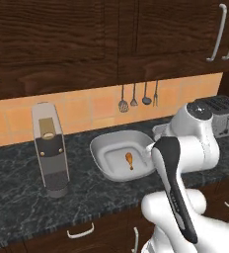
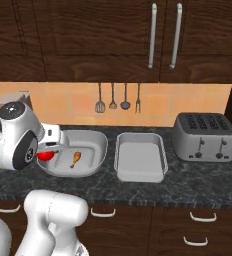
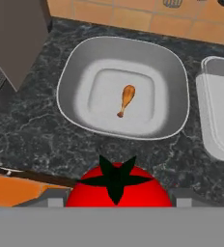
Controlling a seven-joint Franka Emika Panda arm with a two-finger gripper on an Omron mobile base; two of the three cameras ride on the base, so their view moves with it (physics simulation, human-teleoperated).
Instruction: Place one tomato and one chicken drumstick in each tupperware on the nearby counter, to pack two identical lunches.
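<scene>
While clamping a red tomato [image 3: 115,185] between its fingers, the gripper [image 3: 115,200] is hovering over the counter [image 3: 46,140] at the near edge of the oval tupperware [image 3: 169,72]. One chicken drumstick [image 3: 126,99] is lying in that basin. Just right, the rectangular tupperware [image 2: 140,160] is sitting beside a toaster [image 2: 204,135].

A bright red tomato [image 3: 115,187] with a dark green star-shaped stalk sits at the hand. Ahead of the hand, a golden-brown drumstick [image 3: 126,99] lies in the pale grey oval tupperware [image 3: 172,77], on the black-grey speckled bench [image 3: 46,140].
</scene>
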